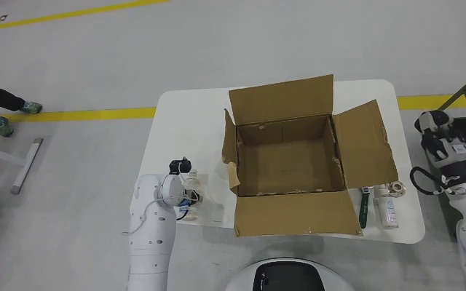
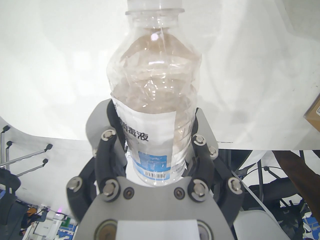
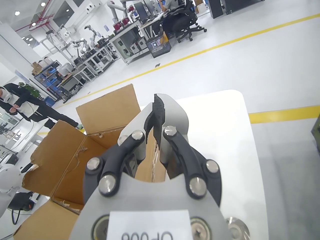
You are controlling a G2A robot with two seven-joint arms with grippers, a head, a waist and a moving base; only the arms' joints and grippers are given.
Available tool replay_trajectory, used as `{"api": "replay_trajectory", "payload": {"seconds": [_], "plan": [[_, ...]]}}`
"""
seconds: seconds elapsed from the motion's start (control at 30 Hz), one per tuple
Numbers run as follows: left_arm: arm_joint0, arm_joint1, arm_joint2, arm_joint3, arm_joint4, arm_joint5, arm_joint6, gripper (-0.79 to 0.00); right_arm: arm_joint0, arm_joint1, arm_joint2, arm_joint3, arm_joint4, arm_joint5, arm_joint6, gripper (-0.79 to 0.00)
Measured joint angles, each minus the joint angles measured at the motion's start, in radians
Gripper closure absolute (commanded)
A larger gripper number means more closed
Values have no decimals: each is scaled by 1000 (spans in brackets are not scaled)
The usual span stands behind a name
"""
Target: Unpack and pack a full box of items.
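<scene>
i see a white bench (image 1: 189, 131) with rounded corners. an open box (image 1: 291, 166) sits on its middle with all four flaps spread, the near flap reaching the bench's front edge. right of the box, by the front right corner, lie a dark green item (image 1: 362, 207), a white bottle (image 1: 386, 212) on its side just beside it, and a small pale ring (image 1: 395, 189) just behind that. at the front left edge a clear bottle (image 2: 153, 76) sits between the left tool's closing fingers; i can't tell if it touches the bench.

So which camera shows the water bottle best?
Left wrist view: the bottle is close up between the left gripper's fingers. Top view shows it tiny beside the box; right wrist view faces the box.
</scene>
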Motion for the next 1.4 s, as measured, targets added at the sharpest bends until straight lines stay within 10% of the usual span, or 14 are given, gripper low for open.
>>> {"api": "replay_trajectory", "payload": {"seconds": [0.33, 0.53, 0.77, 0.9, 1.4], "plan": [[6, 11, -2, -32, 20, 36, 38, 0, 27, 2, 12, 93, 296, 39, 172, -43], [14, 21, -25, -109, 40, 57, 49, 0, 75, 15, 20, 182, 417, -1, 325, -366], [-19, 26, -51, -248, 39, 145, 58, 0, 89, 21, -4, 243, 511, -30, 380, -252], [-57, 26, -43, -295, 28, 182, 56, 0, 90, 24, -23, 264, 534, -34, 398, 0], [-305, 25, -48, -378, -108, 299, -45, 0, 71, 17, -114, 287, 659, -86, 292, 0]]}}
